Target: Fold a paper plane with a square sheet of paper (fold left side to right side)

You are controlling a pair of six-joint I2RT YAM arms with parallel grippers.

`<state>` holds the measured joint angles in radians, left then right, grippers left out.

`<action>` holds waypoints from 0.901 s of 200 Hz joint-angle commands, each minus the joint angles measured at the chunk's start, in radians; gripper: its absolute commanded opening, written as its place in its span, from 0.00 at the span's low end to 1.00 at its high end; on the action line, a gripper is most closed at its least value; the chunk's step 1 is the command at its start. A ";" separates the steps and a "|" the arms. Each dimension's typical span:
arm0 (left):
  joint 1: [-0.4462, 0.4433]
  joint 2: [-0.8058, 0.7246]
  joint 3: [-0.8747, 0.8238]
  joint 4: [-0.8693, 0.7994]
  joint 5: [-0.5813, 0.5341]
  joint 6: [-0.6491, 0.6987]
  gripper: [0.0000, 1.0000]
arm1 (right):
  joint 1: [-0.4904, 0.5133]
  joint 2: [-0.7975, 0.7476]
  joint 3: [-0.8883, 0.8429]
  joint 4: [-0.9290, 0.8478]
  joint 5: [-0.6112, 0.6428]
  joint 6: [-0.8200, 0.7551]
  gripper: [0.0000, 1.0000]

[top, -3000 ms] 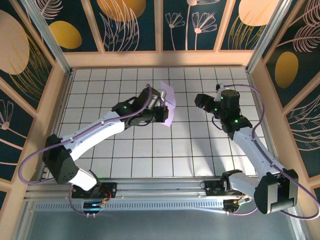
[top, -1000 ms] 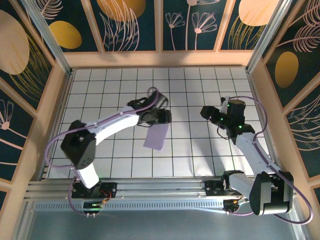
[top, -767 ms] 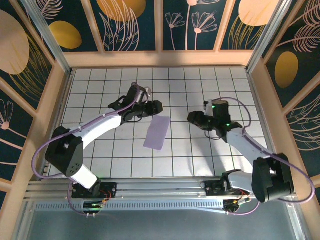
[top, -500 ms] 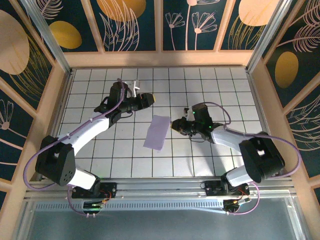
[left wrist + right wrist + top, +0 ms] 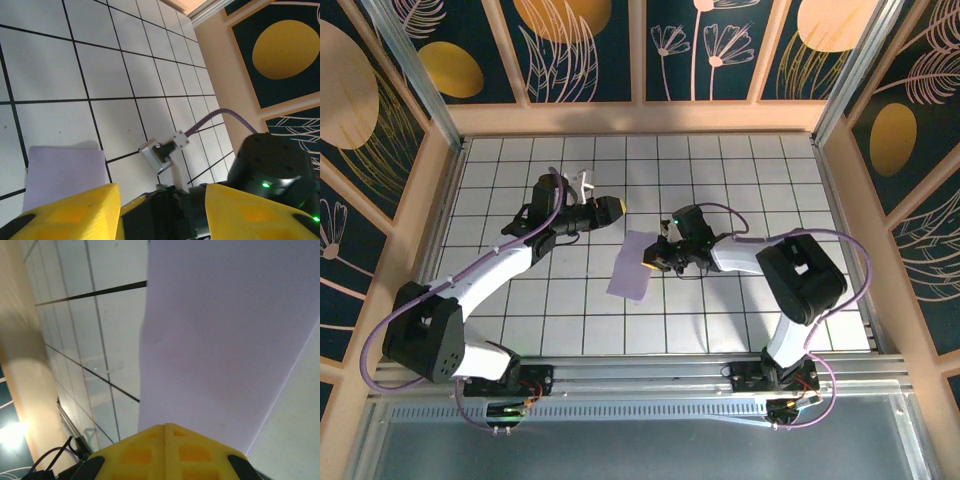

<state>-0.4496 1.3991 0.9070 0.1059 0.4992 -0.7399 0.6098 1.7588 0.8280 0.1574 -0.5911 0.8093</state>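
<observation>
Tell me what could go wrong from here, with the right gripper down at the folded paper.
1. The right gripper is shut, its tip at the right side of the square sheet of paper. Nothing else pins the sheet, so a creasing stroke may slide or skew it.
2. The left gripper hangs open off the paper, close to the right arm. If it moves in, the two may collide.

Square sheet of paper point(image 5: 636, 264): lavender, plain, folded into a narrow rectangle; lies on the white grid tabletop point(image 5: 720, 310) near its centre, long axis slightly tilted, surface faintly bowed
</observation>
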 commanded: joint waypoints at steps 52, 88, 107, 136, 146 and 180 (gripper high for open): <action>0.009 -0.018 -0.060 0.100 0.032 -0.044 0.48 | 0.008 0.051 0.063 -0.207 0.074 -0.140 0.04; 0.009 -0.021 -0.102 0.107 0.030 -0.050 0.48 | 0.007 0.070 0.076 -0.260 0.104 -0.195 0.04; 0.009 -0.026 -0.157 0.166 0.047 -0.084 0.48 | 0.003 0.082 0.088 -0.295 0.131 -0.228 0.04; 0.009 -0.023 -0.267 0.277 0.070 -0.156 0.48 | -0.005 0.088 0.104 -0.334 0.159 -0.276 0.03; 0.010 -0.020 -0.295 0.308 0.078 -0.177 0.47 | -0.007 0.089 0.114 -0.353 0.168 -0.303 0.03; 0.008 0.018 -0.336 0.332 0.090 -0.189 0.47 | -0.044 0.102 0.147 -0.428 0.197 -0.444 0.01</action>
<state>-0.4496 1.3941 0.5835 0.3473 0.5541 -0.8997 0.6010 1.8240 0.9527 -0.1551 -0.4740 0.4965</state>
